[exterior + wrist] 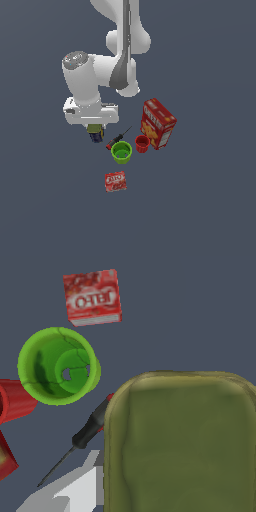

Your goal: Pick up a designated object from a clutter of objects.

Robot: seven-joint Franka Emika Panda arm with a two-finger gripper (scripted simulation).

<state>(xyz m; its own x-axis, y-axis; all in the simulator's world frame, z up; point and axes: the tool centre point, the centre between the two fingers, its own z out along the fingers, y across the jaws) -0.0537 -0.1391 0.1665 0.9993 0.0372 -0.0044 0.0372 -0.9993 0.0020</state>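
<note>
Fingers themselves hidden under the white hand in the exterior view; whether they are clamped on the tin or merely straddling it cannot be told. The gripper [95, 131] sits directly over the tin can [95, 134], whose dark blue side and a strip of olive top peek out below the hand. In the wrist view the tin's olive-green top [180, 443] fills the lower right of the picture, very close to the camera, with one pale finger [75, 491] showing beside its edge. Whether the tin rests on the floor or hangs just above it is not clear. Just to the exterior view's right of the tin lies the screwdriver [117, 138], its red handle next to the tin's corner and its shaft pointing away. Beyond that stand the green cup [121, 152], then the red cup [142, 144] against the tall red box [158, 123]. The flat red packet [115, 181] lies apart, nearer the camera. Likely risks: a grip on the rounded corners could let the tin twist or slip on lifting; a finger could also nudge the screwdriver handle and roll it into the green cup.
</note>
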